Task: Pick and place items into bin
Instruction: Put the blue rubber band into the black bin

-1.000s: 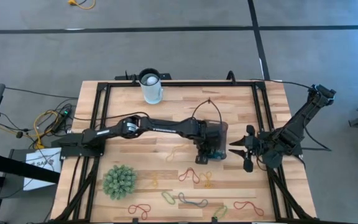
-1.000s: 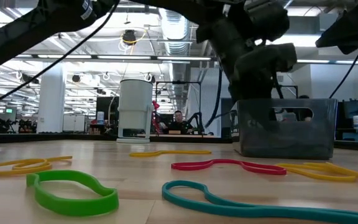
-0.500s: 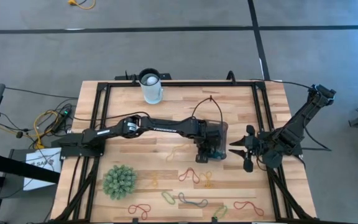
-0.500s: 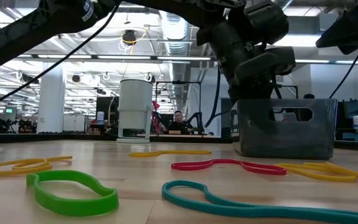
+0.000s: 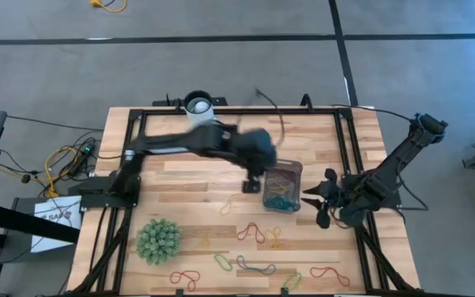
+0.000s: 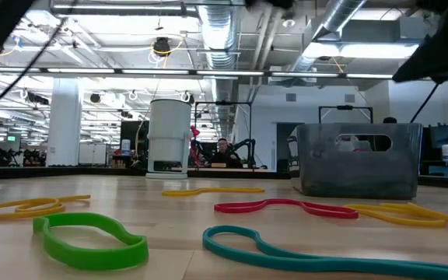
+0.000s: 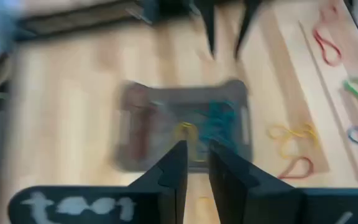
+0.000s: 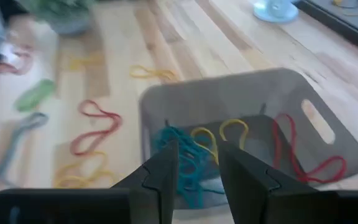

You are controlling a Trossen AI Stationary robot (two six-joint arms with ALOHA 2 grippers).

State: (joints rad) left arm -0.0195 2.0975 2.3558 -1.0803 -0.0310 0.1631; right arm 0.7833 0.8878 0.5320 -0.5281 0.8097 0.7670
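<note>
Left gripper (image 5: 251, 186) is hanging above the desk (image 5: 180, 177) just beside the bin (image 5: 282, 187), fingers (image 7: 174, 171) parted by a narrow gap, pinching nothing. Bin is sitting just ahead of it, holding teal, yellow and red loops (image 8: 191, 152). Right gripper (image 5: 318, 200) is waiting on the bin's far side, spread and empty. More loose loops (image 5: 250, 233) are lying on the desk below the bin.
</note>
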